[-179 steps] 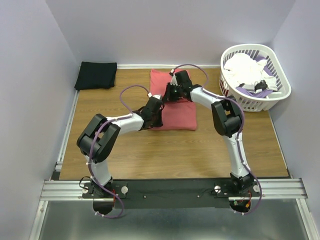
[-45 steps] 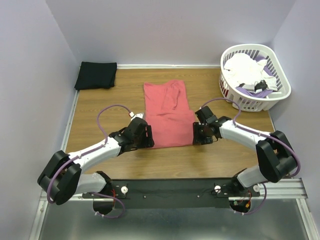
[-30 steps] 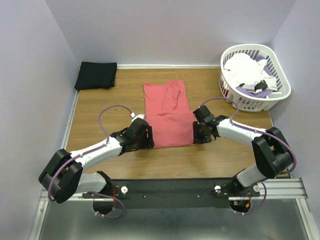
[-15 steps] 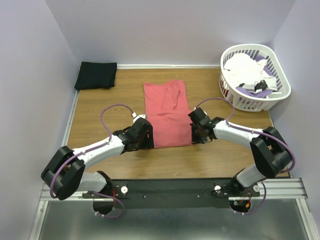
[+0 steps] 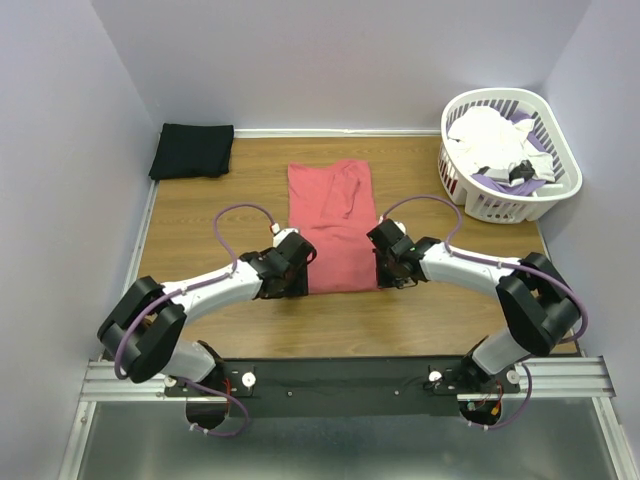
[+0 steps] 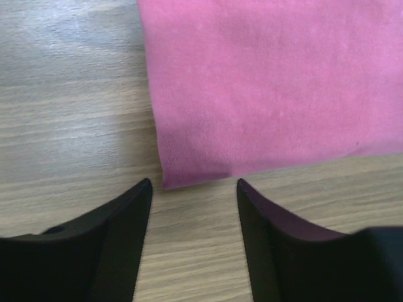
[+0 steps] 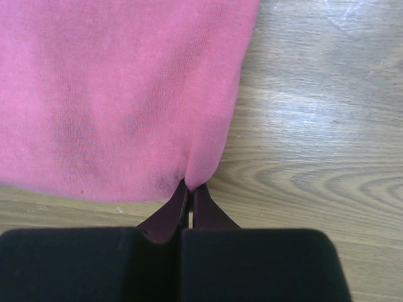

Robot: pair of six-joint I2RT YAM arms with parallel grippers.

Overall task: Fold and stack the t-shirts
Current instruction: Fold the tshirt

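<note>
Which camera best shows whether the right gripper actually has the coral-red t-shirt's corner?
Right wrist: the right gripper has its fingers shut on a corner of the coral-red t-shirt. Top external shows the whole shirt, but the gripper hides that corner. Left wrist shows only the other near corner, between the open fingers of the left gripper.

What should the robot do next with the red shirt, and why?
Probably shut the left tool on the near corner of the red shirt: it sits open with that corner between its tips, while the right tool pinches the other corner.
</note>
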